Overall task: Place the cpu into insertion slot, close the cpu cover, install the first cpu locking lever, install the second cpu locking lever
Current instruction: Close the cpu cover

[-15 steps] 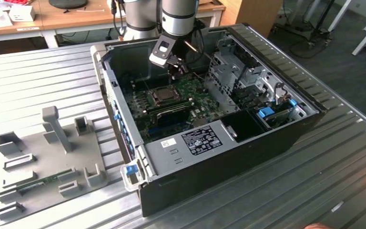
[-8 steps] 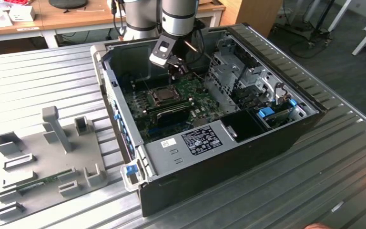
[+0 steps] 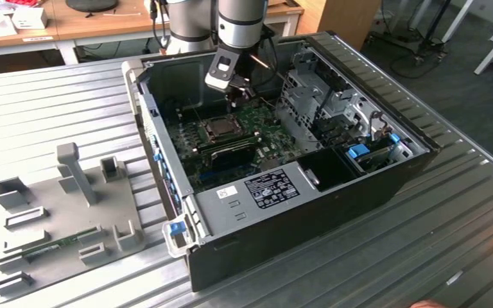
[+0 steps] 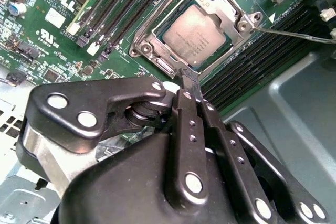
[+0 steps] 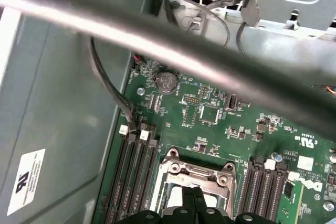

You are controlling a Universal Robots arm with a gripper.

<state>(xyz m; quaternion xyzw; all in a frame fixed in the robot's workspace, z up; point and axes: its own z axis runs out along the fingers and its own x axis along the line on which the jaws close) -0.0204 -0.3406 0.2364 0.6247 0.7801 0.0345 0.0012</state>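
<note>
The gripper (image 4: 187, 80) was clenched. Its two matte black fingers, jointed with round silver rivets, were pressed flat together with nothing visible between them, their tips just over the edge of the insertion slot (image 4: 148, 43).

The one cpu (image 4: 202, 31), a flat square with a dull silvery-beige face, lay seated in that slot. The cpu cover (image 4: 227, 4), a thin frame of brushed silver metal, lay down around it, and the chip showed through the cut-out centre. One locking lever (image 4: 296, 34), a thin bare wire, ran out from a corner of the socket and was cut off at the picture's edge.

Two banks of long black memory slots (image 5: 132, 182) flanked the socket on the glossy green board (image 5: 210, 129). One round coin cell (image 5: 167, 82) sat further along the board.

In the first wrist view a thick blurred bar (image 5: 157, 40) crossed the picture and hid part of the case behind it. The fingers covered the near half of the socket.

In the exterior view the arm reached down into one open black tower case (image 3: 384, 192), which lay on a ribbed metal table (image 3: 452, 256). The socket there was too small to make out in detail.
</note>
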